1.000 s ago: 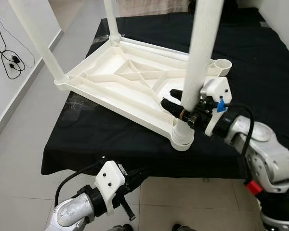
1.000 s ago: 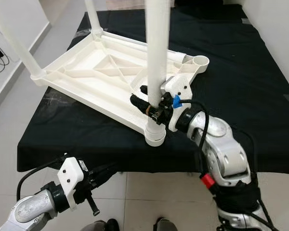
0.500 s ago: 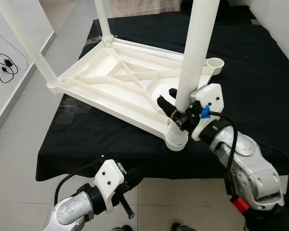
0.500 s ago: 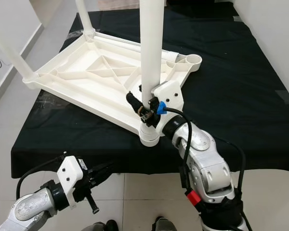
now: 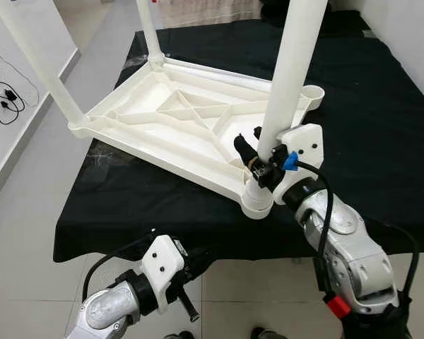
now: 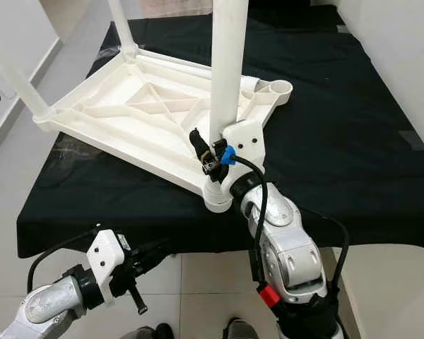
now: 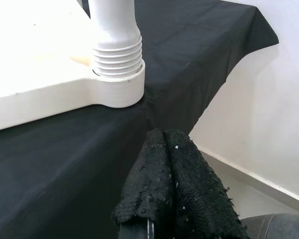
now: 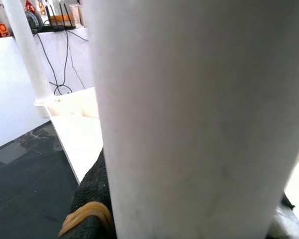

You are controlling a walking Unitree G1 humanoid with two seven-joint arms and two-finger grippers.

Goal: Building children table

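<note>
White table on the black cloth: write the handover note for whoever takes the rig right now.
Right gripper: shut on the near leg, just above its corner socket.
Left gripper: shut, empty, low beside the cloth's edge.
Upturned tabletop lies on the black cloth.
Done: three legs stand in their sockets, far-left leg and back leg included.
Left: far-right socket is empty; the fourth leg has yet to go in.

Both eye views look down from the head at the black-covered table [image 5: 381, 106], sharing the upturned white tabletop [image 5: 177, 120]. The left wrist view looks across the cloth at the tabletop's corner; the right wrist view sits close against the leg [image 8: 199, 119].
</note>
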